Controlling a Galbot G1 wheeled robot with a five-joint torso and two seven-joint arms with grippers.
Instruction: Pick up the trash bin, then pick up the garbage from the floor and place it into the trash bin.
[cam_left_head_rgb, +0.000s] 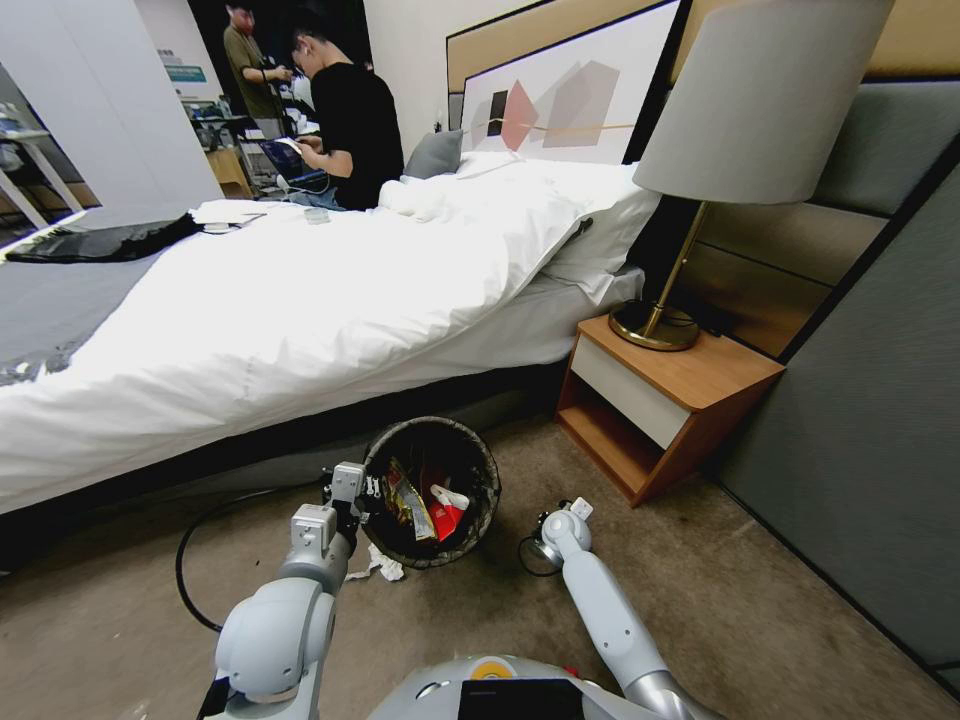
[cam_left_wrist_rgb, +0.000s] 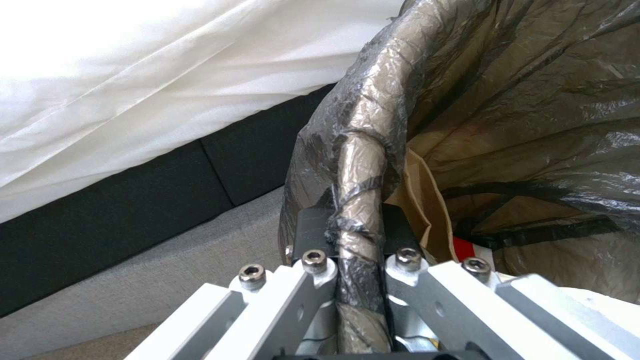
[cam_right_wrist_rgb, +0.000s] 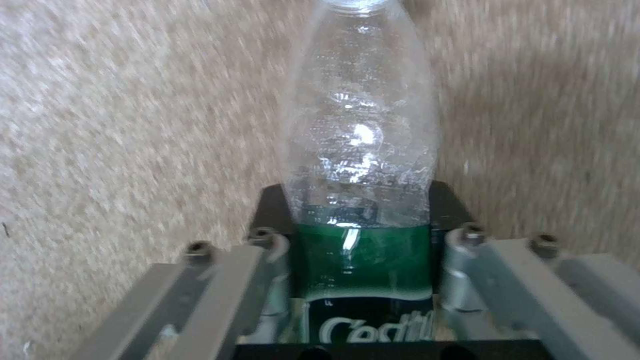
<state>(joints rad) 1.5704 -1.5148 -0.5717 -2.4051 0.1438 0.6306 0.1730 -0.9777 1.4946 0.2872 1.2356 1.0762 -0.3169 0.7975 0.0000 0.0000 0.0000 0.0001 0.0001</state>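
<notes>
Left end effector (cam_left_wrist_rgb: 360, 250) pinches trash bin (cam_left_head_rgb: 480, 520) rim; right end effector (cam_right_wrist_rgb: 360, 235) grips bottle (cam_right_wrist_rgb: 360, 150).

One bin (cam_left_head_rgb: 432, 492), one bottle (cam_right_wrist_rgb: 360, 150)

The head view looks forward and down from above onto the carpeted floor (cam_left_head_rgb: 760, 620) beside the bed (cam_left_head_rgb: 300, 300), taking in both arms and the trash bin (cam_left_head_rgb: 432, 490). The left wrist view sits right behind the left gripper (cam_left_wrist_rgb: 360, 250), very close to the bin's bag-covered rim, facing the bed's side. The right wrist view looks along the right gripper (cam_right_wrist_rgb: 360, 235) past a clear plastic bottle (cam_right_wrist_rgb: 360, 125) to the carpet close behind it.
</notes>
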